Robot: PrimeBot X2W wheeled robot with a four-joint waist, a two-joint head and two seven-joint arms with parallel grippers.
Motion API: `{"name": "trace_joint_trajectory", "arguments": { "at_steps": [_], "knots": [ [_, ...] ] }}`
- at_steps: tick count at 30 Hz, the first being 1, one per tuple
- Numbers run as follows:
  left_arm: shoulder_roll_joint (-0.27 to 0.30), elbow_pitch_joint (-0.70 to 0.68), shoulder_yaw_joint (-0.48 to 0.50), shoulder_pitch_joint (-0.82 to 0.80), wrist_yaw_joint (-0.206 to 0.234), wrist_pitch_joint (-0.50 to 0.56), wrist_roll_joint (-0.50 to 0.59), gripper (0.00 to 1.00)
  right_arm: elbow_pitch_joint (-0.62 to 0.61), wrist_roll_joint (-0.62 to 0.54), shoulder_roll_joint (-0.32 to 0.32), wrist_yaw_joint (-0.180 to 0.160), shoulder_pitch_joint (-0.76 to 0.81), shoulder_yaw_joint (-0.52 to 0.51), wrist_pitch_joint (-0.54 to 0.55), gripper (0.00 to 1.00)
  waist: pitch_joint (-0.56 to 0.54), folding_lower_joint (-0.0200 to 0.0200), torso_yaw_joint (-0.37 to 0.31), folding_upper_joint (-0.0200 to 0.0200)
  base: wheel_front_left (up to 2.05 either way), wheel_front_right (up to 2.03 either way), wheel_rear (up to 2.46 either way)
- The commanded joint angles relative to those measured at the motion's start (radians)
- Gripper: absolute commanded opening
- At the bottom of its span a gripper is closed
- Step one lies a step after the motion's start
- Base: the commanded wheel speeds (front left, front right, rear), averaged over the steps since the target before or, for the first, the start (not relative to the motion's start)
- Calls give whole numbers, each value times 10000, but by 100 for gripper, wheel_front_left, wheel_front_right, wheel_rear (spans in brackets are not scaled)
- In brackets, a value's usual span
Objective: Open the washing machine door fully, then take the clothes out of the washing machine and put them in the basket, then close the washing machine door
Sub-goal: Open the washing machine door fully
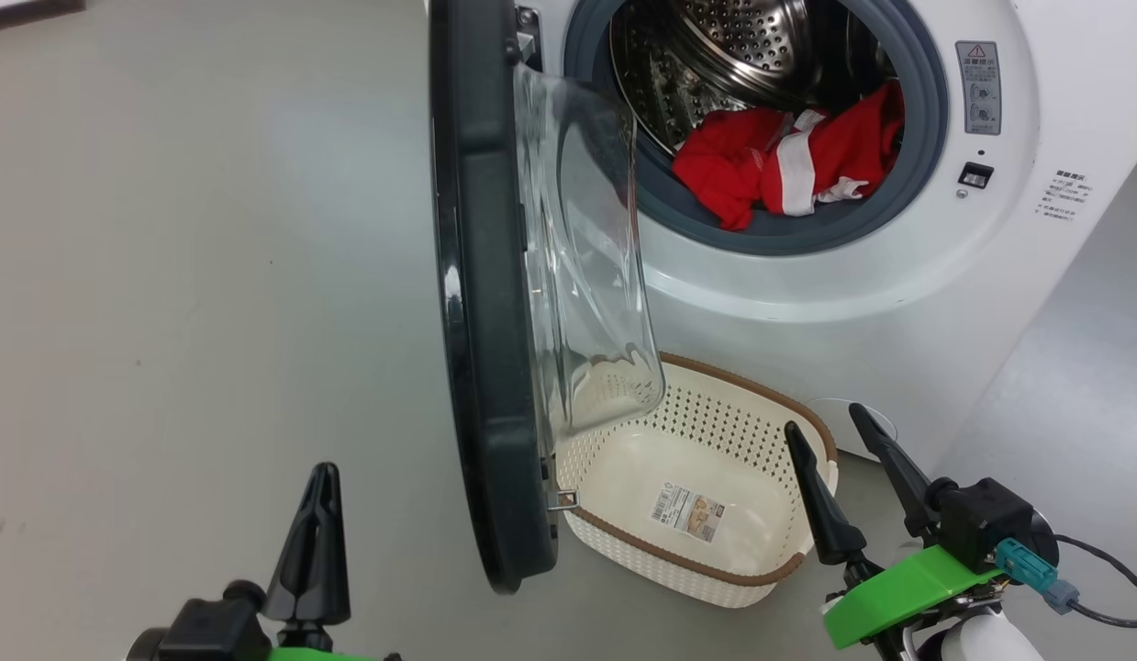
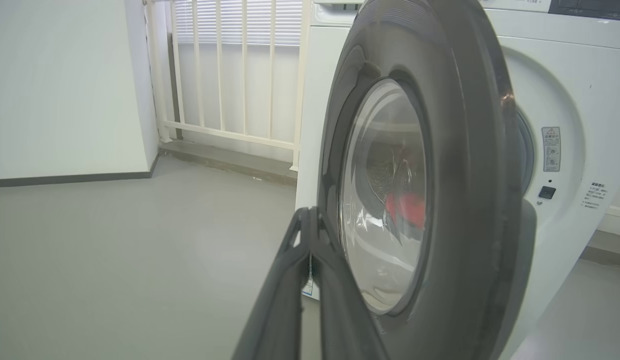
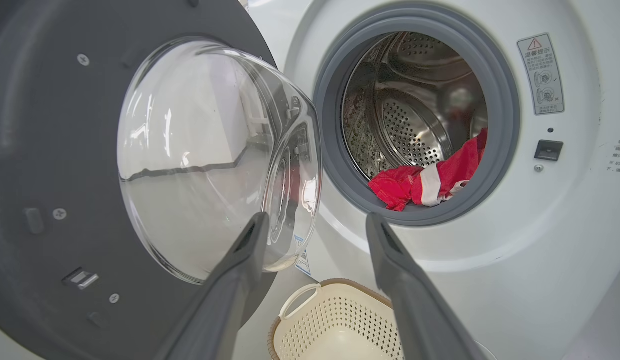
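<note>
At the lower left of the head view, closest to me, my left gripper [image 1: 324, 473] has its two dark fingers meeting at the tips, with nothing between them. In its own wrist view the tips meet just left of the door [image 2: 470, 150]. I can't tell from that angle whether they touch its black rim, because the fingers overlap it in the picture.

At the lower right of the head view my right gripper [image 1: 820, 420] has its fingers spread wide and holds nothing. They point up over the far right corner of the basket [image 1: 706, 567]. The basket sits on the grey floor [image 1: 210, 275] at lower centre, just in front of the washing machine [image 1: 807, 303], with a sticker [image 1: 687, 512] on its bottom.

The door stands open, edge-on to the head camera, and runs from the top of the frame down to lower centre. It is hinged at the left of the opening. Its clear glass bowl [image 1: 586, 257] bulges to the right and overhangs the basket's left end.

Beyond it, in the upper right, the washing machine shows its round opening with a grey gasket [image 1: 926, 119] and a steel drum [image 1: 715, 46]. The clothes [image 1: 733, 170], red with white stripes, lie heaped at the bottom of the drum, with a fold draped onto the gasket's lower lip. In the right wrist view they sit right of centre, above the spread fingers.
</note>
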Motion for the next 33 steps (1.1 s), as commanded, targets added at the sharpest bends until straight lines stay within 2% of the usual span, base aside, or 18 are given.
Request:
{"name": "trace_joint_trajectory", "arguments": {
  "at_steps": [1, 15, 23, 27, 33],
  "knots": [
    [23, -376, 275, -234, -6, -49, 157, 0, -254, 51, 37, 65, -157, 210, -62, 100, -8, 0, 3, 0, 0, 0, 0],
    [76, -2161, -174, -1872, -590, -1, 347, 0, -119, 207, 37, 65, -94, 354, -63, 100, -119, 0, 2, 0, 0, 0, 0],
    [53, -3248, -1239, -2610, -779, 754, 348, 0, -58, 219, 37, 65, -59, 405, -63, 100, -164, 0, -147, 0, 0, 0, 0],
    [42, -3231, -2016, -2718, -879, 1295, 275, 0, -79, 190, 37, 65, -61, 398, -63, 100, -121, 0, -197, 0, 0, 0, 0],
    [32, -2646, -2746, -2576, -758, 1718, 91, 0, -107, 159, 37, 65, -86, 389, -63, 100, -41, 0, -255, 0, 0, 0, 0]
  ]
}}
